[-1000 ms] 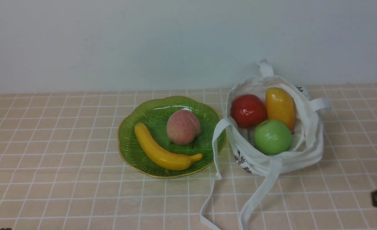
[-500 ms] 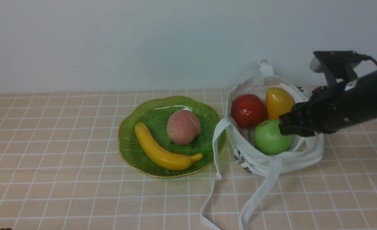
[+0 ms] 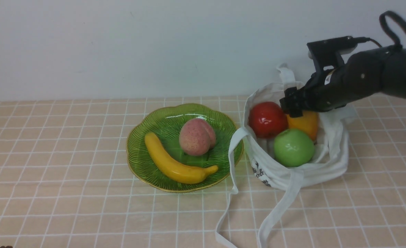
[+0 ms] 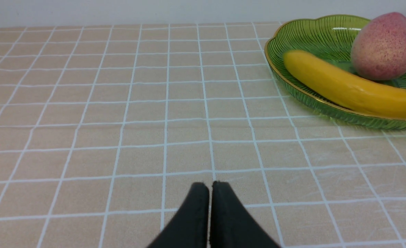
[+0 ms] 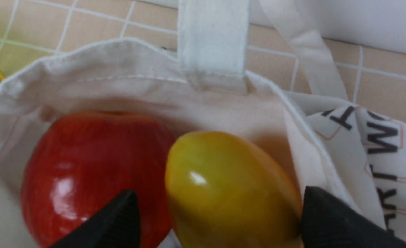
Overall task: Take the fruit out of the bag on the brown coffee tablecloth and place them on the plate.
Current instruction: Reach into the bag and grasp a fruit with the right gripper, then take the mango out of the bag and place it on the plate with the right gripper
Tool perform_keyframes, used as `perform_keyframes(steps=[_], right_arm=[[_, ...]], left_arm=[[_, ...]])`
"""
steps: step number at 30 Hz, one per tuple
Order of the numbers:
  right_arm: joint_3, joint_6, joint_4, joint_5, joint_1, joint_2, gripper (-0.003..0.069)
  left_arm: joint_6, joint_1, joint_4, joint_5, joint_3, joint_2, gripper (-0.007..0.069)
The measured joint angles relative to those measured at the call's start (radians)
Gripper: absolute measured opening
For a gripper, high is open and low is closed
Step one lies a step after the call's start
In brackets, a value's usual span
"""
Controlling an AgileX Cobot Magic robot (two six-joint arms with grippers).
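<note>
The brown coffee tablecloth covers the whole work surface up to the pale wall. On its right half sits the bag, slumped open, its strap handles trailing toward the robot. Just beside it to the left, nearly touching, is the plate, which holds a banana and a peach. The other fruit lies inside the bag. The mango is at the far side, the red apple is pressed against it on the left, and the green apple is nearest the robot. The right arm reaches in from the right above the bag's far rim, with the right gripper directly over the mango's top end. The wrist view shows its jaws spread wide around that fruit. One of the fingers sits in the seam between the red apple and the mango, the other between the mango and the bag's wall. Whether the pads touch the skin cannot be told. The left gripper hovers low over bare cloth, well left of the plate, its tips pressed together around nothing.
</note>
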Motion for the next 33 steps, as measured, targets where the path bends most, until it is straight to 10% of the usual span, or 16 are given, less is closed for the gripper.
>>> perform_keyframes(steps=[33], right_arm=[[-0.004, -0.003, 0.116, 0.15, 0.013, -0.361, 0.0517]], left_arm=[[0.0, 0.0, 0.0, 0.0, 0.0, 0.0, -0.0008]])
